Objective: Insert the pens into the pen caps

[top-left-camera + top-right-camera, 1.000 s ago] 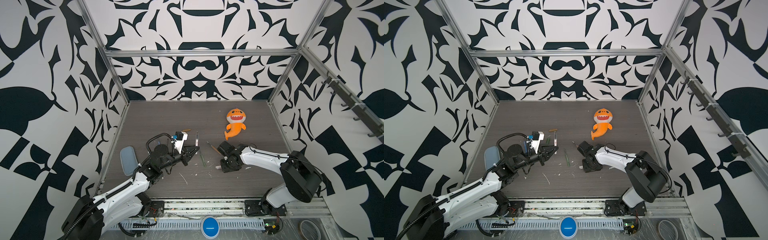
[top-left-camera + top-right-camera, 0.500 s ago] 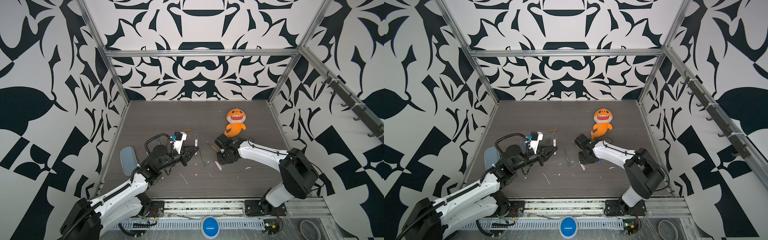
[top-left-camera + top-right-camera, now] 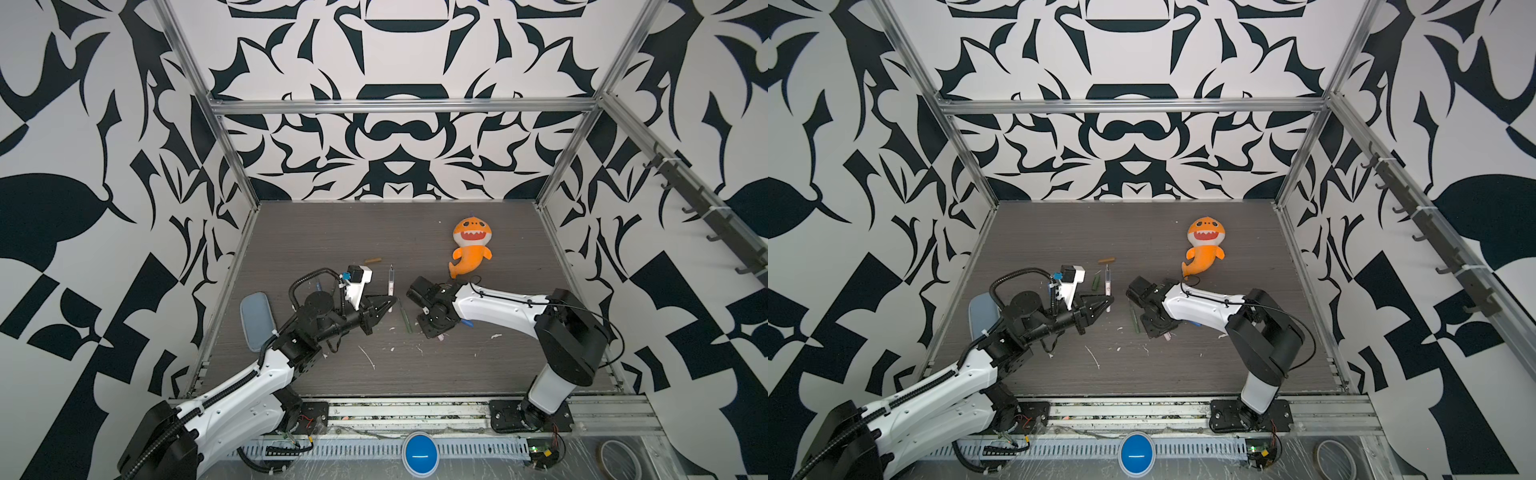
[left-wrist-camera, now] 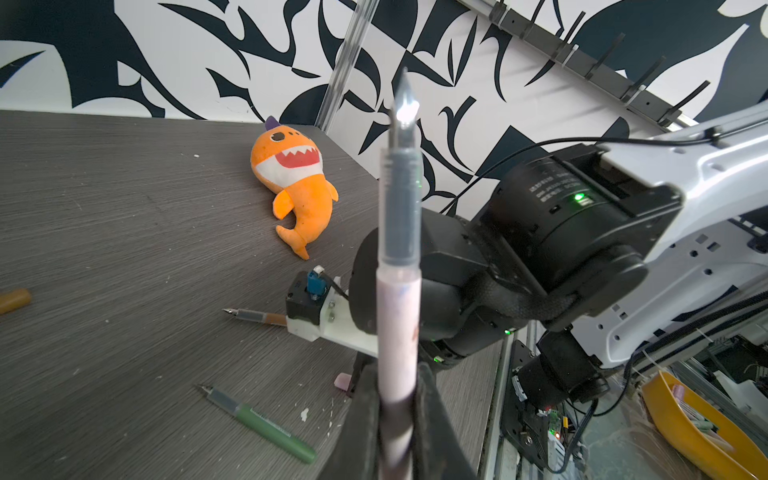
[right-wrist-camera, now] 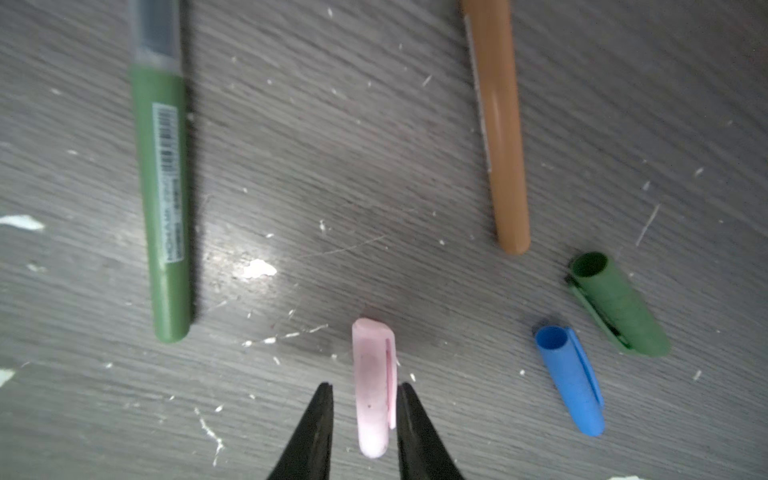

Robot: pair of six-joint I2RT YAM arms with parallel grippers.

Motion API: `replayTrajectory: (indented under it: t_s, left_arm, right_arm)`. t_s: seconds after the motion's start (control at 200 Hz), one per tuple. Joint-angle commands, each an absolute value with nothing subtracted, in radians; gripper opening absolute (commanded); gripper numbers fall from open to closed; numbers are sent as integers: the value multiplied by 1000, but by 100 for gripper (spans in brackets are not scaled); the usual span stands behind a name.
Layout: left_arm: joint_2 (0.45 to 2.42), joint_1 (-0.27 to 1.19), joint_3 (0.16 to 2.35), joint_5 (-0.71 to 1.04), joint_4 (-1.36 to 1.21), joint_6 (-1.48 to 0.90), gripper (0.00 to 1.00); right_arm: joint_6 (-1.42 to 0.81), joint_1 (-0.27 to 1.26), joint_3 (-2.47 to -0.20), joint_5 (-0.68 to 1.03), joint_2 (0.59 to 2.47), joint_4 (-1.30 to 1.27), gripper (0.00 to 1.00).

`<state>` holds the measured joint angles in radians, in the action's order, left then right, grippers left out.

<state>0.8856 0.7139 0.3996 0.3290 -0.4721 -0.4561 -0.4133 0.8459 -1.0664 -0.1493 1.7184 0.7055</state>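
While left gripper (image 4: 397,374) clamps pink pen (image 4: 398,316) | right gripper (image 5: 365,385) spread, straddling pink cap (image 5: 371,361)

The left gripper (image 4: 398,372) clamps the pale pink pen (image 4: 398,316), nib pointing away; a green pen (image 4: 266,424) lies on the table (image 4: 124,208) nearby.

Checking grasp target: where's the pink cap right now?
In the right wrist view the pink cap lies on the table between the right gripper's open jaws, blue cap nearest.
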Motion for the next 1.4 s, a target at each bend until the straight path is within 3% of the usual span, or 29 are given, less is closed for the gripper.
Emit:
replayTrajectory:
  t_s: [0.0, 0.475, 0.845, 1.08, 1.395]
  left_arm:
    - [852, 717, 383, 325, -444, -462, 0]
    - [846, 717, 383, 322, -423, -460, 0]
    - [843, 716, 380, 326, -420, -462, 0]
    - [844, 717, 380, 327, -421, -462, 0]
    - [877, 716, 385, 348, -449, -469, 0]
  right_arm:
    - [-395, 846, -1103, -222, 1721, 737, 30]
    - [-442, 844, -1047, -203, 1751, 676, 26]
    - [-440, 785, -981, -50, 1709, 593, 30]
    - [-435, 708, -913, 143, 1576, 528, 33]
    - [-428, 632, -871, 177, 1480, 538, 31]
